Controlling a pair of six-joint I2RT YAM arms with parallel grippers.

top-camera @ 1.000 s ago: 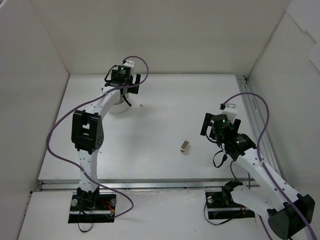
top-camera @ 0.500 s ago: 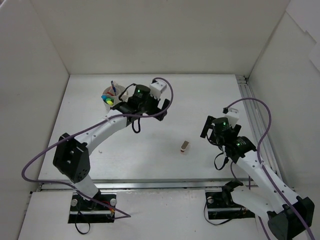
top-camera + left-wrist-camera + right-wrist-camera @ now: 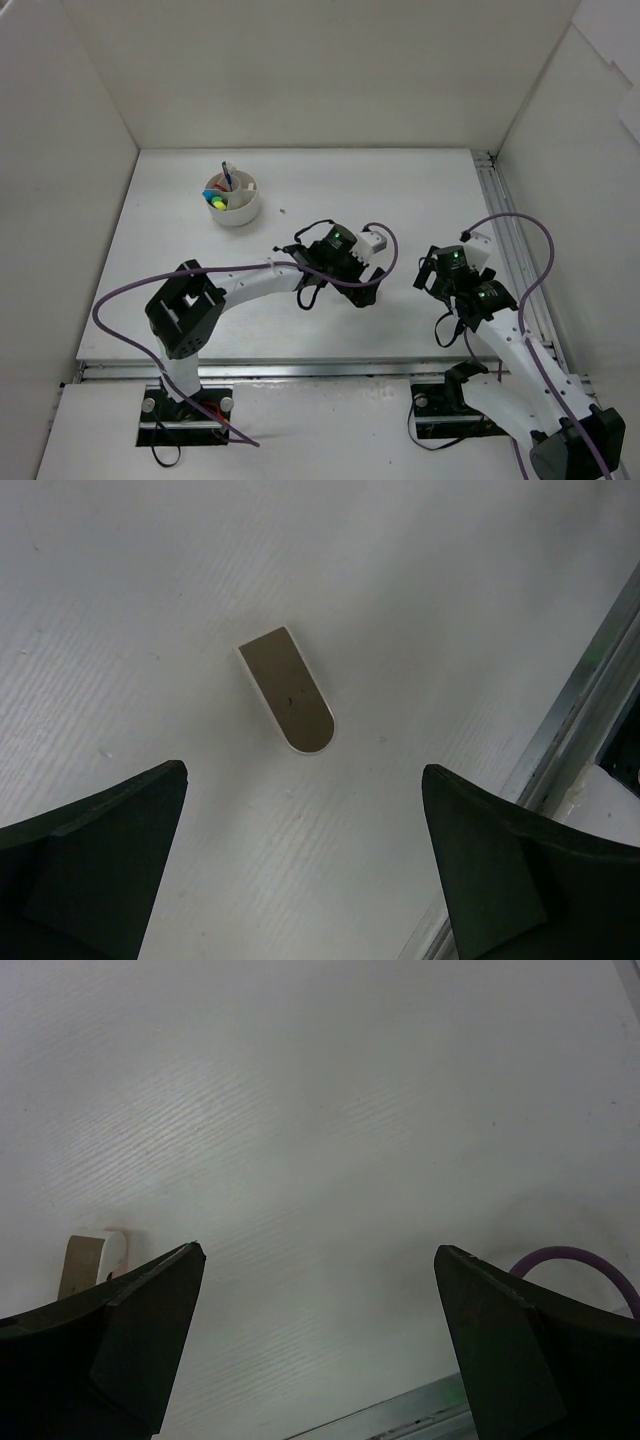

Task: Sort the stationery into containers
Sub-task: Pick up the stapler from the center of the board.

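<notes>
Stationery [image 3: 218, 197] stands in the white pot [image 3: 240, 217] at the upper left of the white tabletop [image 3: 400, 190], boxed by plain white walls [image 3: 320, 70]. One beige eraser [image 3: 290, 692] lies centre-frame under the left gripper [image 3: 303, 772], released wide; the right gripper [image 3: 320, 1250] gapes empty too.

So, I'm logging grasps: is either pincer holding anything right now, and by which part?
Nothing is held. The left pincer stands open over the beige eraser, not touching it; the right pincer is open too.

Matt beige eraser [image 3: 288, 690], finely ribbed matt white table [image 3: 450, 580], white plastic pot [image 3: 238, 216]
</notes>
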